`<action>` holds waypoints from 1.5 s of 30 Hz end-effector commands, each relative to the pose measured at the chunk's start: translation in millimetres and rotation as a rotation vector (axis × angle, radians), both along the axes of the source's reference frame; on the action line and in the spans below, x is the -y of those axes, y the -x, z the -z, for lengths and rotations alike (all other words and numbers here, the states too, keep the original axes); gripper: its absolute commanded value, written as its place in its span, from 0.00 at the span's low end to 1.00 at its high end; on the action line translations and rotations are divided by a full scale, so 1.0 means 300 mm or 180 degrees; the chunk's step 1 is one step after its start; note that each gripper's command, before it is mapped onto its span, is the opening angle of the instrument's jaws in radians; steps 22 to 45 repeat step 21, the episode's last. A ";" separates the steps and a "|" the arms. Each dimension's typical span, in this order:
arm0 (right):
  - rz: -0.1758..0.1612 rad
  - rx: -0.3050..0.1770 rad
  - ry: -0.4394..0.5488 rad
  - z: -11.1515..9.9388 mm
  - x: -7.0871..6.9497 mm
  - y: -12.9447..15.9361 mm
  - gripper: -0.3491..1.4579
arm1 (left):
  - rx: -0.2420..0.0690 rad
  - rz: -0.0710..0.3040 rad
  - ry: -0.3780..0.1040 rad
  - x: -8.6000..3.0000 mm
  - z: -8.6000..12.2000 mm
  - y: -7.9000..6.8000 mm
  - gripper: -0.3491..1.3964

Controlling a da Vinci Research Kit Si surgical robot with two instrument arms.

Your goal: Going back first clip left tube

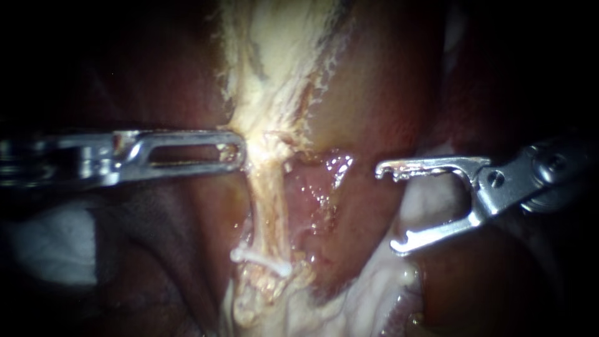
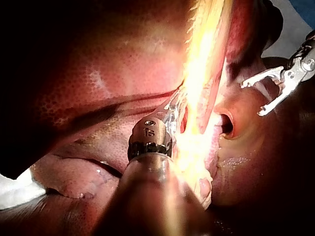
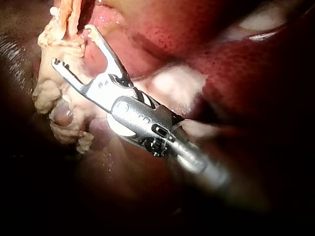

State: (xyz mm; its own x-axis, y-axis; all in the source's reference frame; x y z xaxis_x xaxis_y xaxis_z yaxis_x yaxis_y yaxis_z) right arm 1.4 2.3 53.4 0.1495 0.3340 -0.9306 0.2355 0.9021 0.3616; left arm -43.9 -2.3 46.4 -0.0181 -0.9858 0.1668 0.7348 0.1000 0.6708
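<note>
A small white clip (image 1: 261,262) sits across the pale tube (image 1: 267,206), on its low part, and all places here are given from this clip. The endoscope view shows only this one tube clearly, so I cannot say if it is the left one. From the clip the tube goes upward as a thin yellowish strand and passes into a wider band of pale tissue (image 1: 268,68) far above the clip. The left instrument (image 1: 239,151) comes in well above the clip and on its left side. Its slotted jaws lie together, and their tip pinches the edge of the pale tissue where the tube joins it, so they are clamped on this tissue. In the left wrist view a strong glare covers this place, and the grip cannot be checked there. The right instrument (image 1: 388,209) is to the right of the clip and somewhat higher, well apart from the clip and from the tube. Its two jaws stand wide apart, each with a small hook at its end, and nothing is held between them. The right wrist view shows the same wide gap, with ragged pale tissue just beside the jaw ends. Wet, dark red liver (image 1: 374,87) lies above and to the right of the clip, between the tube and the right instrument.
</note>
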 end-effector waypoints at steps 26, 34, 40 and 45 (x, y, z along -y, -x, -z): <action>-0.0023 -0.0017 -0.0011 0.0003 -0.0005 -0.0001 0.52 | 0.0011 0.0000 -0.0030 -0.0032 0.0028 0.0054 0.00; -0.0023 -0.0017 -0.0011 0.0003 -0.0005 -0.0001 0.52 | 0.0011 0.0000 -0.0030 -0.0032 0.0028 0.0054 0.00; -0.0023 -0.0017 -0.0011 0.0003 -0.0005 -0.0001 0.52 | 0.0011 0.0000 -0.0030 -0.0032 0.0028 0.0054 0.00; -0.0023 -0.0017 -0.0011 0.0003 -0.0005 -0.0001 0.52 | 0.0011 0.0000 -0.0030 -0.0032 0.0028 0.0054 0.00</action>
